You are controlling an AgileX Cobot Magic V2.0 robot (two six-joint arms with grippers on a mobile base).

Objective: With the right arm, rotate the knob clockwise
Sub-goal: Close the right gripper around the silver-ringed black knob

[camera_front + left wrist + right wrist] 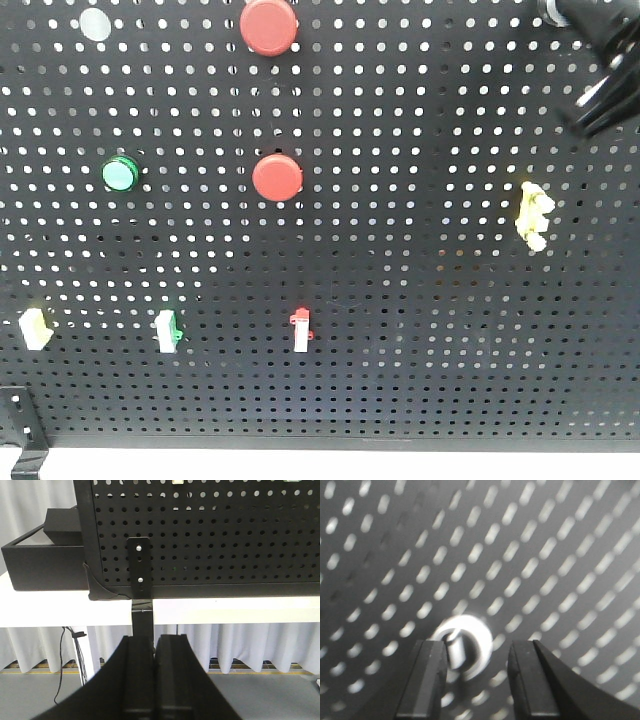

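Though knob (464,645) is blurred, right hand (477,652) stands wide around it | right arm (610,105) cropped

Two red buttons (268,27) (277,177) and one green button (120,174). Three small switches (35,327) (167,332) (301,330) lower left. One yellow lever (532,215) right.

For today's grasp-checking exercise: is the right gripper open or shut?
Open. The right wrist view shows the right gripper with fingers apart; the knob sits in the gap, perforated board visible beside it.
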